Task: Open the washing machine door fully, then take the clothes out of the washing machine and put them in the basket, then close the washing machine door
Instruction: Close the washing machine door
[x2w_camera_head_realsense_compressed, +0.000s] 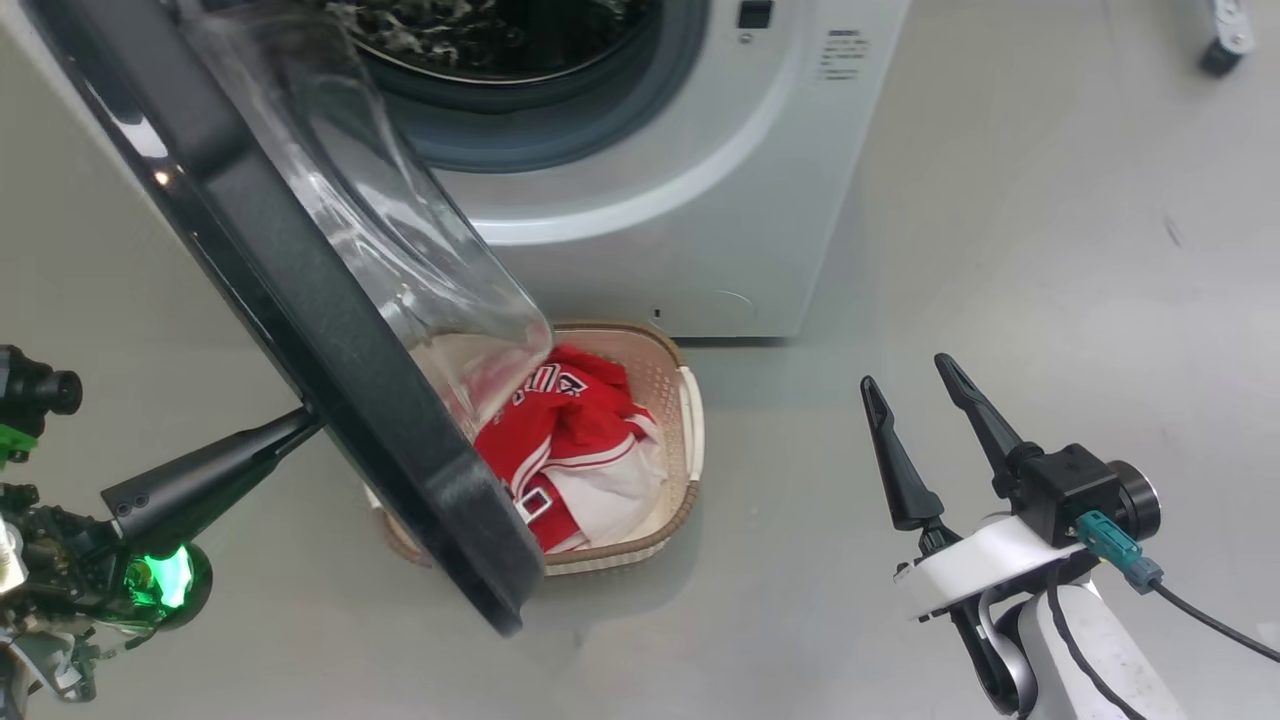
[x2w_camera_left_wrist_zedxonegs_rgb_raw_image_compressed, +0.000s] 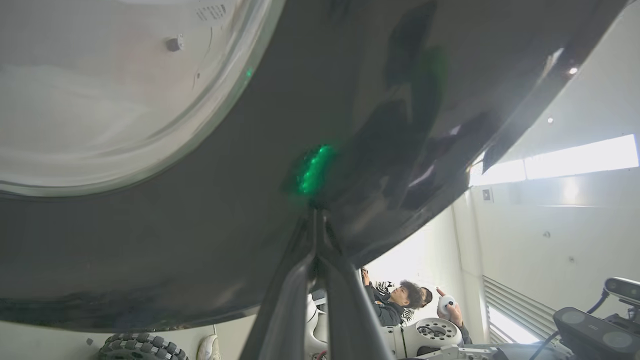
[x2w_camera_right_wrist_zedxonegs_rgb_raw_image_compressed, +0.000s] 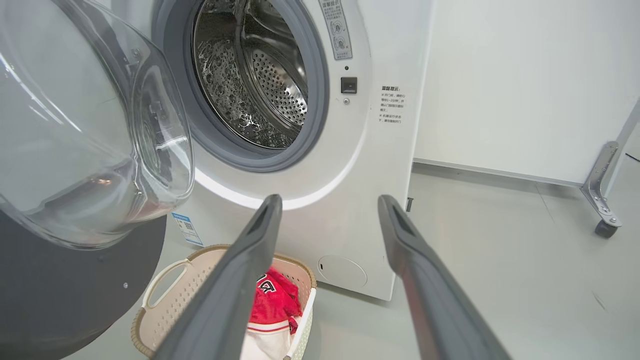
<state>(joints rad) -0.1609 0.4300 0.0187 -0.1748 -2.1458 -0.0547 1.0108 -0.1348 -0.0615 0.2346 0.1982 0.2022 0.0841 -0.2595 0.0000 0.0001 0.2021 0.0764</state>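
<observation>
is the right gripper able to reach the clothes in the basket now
Probably yes: the right gripper is open, bare floor lies between, and the door overhangs only the left of the clothes.

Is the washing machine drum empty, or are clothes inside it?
Empty, as far as visible: the drum shows bare metal, and the clothes lie in the basket.
</observation>
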